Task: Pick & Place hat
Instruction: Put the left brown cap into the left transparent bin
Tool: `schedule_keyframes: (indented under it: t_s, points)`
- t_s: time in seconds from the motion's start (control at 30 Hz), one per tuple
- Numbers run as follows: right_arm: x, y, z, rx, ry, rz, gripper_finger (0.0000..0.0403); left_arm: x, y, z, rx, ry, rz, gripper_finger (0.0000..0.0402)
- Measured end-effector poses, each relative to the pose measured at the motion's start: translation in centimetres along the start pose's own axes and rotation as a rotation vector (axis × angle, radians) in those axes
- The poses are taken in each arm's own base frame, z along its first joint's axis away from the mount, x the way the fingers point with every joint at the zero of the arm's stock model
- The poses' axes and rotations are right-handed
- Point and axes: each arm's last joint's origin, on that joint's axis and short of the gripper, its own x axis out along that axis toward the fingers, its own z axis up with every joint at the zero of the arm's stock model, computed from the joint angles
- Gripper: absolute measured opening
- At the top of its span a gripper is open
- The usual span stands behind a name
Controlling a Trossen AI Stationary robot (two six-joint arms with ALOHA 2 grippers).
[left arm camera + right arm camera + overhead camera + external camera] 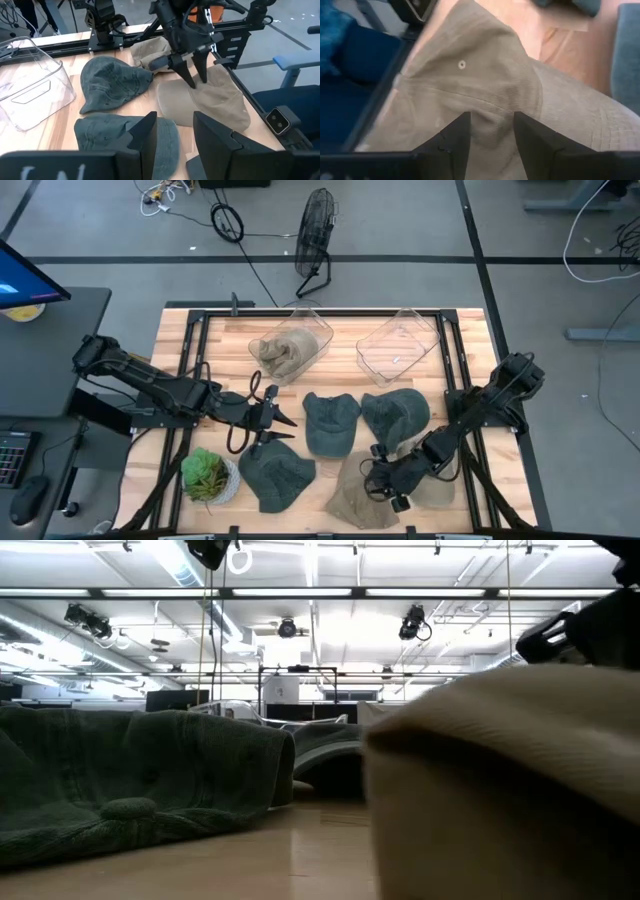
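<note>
From above, the right tool (385,485) sits low over the tan hat (352,498) at the near edge of the desk (470,355), its fingers parted, while the left tool (272,424) waits with fingers apart above the dark green hat (276,477) beside the potted plant (207,473). Two more green hats (330,420) lie mid-desk. At the far side stand a clear bin holding a tan hat (290,343) and an empty clear bin (399,343), which I judge to be the likely drop spot.

At desk level, the tan hat (510,780) fills the right of the picture, with a green hat (140,775) lying flat to the left; neither tool shows clearly here.

From the left wrist, the left tool (175,132) is open and empty over a green hat (125,135), and the right tool (195,75) points its parted tips down onto the tan hat (205,102), touching or nearly so.

From the right wrist, the right tool (490,132) stands open with tan cloth (480,85) bulging between its fingers, not yet pinched.

To do the grasp well, I would press down until a fold of crown rises between the fingers, then close firmly on it; gripping only the brim may let the hat flop. The other tan hat (150,50) lies just beside it and may drag along, and the desk's frame rail (240,35) runs close by
</note>
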Motion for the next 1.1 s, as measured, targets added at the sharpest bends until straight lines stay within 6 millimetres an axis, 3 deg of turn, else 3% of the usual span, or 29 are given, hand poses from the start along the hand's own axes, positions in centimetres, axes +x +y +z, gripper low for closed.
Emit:
schedule_keyframes:
  t_s: [0.2, 0.43, 0.57, 0.8, 0.97, 1.1]
  points:
    - [0.2, -0.7, -0.7, -0.118, 0.036, -0.164, 0.0139, 0.0, 0.0, 0.0, 0.0, 0.0, 0.0, 0.013]
    - [0.3, -1.9, -0.6, -0.16, 0.081, -0.179, 0.0021, 0.0, 0.0, 0.0, 0.001, 0.001, 0.0, 0.013]
    - [0.1, -2.2, -0.1, -0.143, 0.065, -0.114, 0.0014, 0.0, 0.0, 0.0, 0.0, -0.002, 0.0, 0.013]
    - [-4.1, -1.9, 4.8, -0.209, 0.028, -0.097, 0.0006, 0.0, 0.2, 0.3, -0.061, -0.025, 0.005, 0.013]
    - [-7.4, -2.3, 8.1, -0.326, 0.059, -0.279, 0.0003, 0.1, 0.6, 0.5, -0.111, -0.051, 0.02, 0.013]
    - [-8.0, -4.0, 9.2, -0.468, 0.1, -0.423, 0.0003, 0.2, 1.6, 1.1, -0.134, -0.113, 0.052, 0.013]
